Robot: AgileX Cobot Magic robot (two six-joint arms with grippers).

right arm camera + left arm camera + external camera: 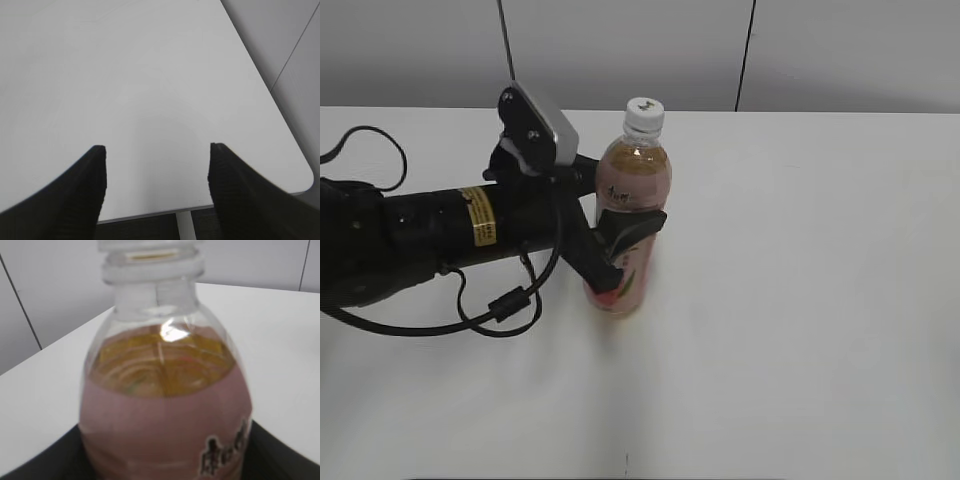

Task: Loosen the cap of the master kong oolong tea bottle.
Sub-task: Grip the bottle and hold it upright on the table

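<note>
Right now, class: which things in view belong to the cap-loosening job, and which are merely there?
Belonging to the job:
- cap
- tea bottle
- left gripper, jaws around the bottle
- right gripper, jaws apart

Merely there:
- white table
- black cable

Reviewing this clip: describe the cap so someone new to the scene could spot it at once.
Just above the white table one bottle tilts slightly, the left gripper clamped round its middle. The cap sits on its neck, above the fingers: small, round, white, with a dark mark on top.
</note>
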